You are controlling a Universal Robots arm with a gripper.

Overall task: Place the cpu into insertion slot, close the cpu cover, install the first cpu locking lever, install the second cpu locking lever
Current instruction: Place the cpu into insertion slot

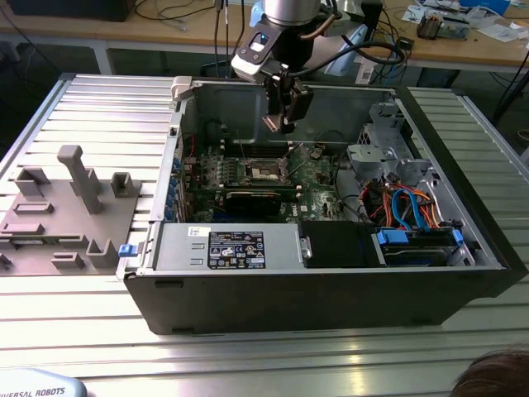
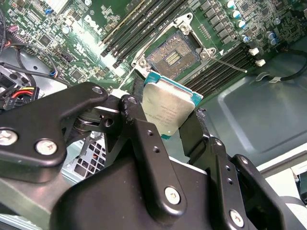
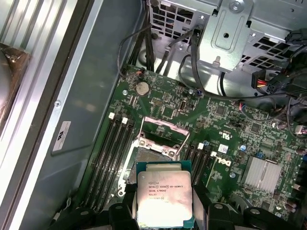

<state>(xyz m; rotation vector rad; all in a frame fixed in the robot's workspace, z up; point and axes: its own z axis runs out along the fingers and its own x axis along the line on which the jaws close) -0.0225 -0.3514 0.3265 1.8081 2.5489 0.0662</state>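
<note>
The end effector (image 1: 281,122) grips the cpu (image 3: 164,199) by its edges, at twelve o'clock of the bare socket (image 1: 266,171) in the exterior view. Nothing is seated yet: the cpu cover (image 3: 165,125) stands open and the levers (image 2: 232,65) look unlatched.

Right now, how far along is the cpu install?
Done: pickup, gripper shut on cpu, above the board. In hand: cpu hangs over the bare socket, not seated. Left: seating; cover open, levers unlatched.

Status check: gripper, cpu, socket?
Gripper shut on cpu, hovering above motherboard. Socket bare, cpu cover flipped open. Nothing seen between cpu and Socket.
</note>
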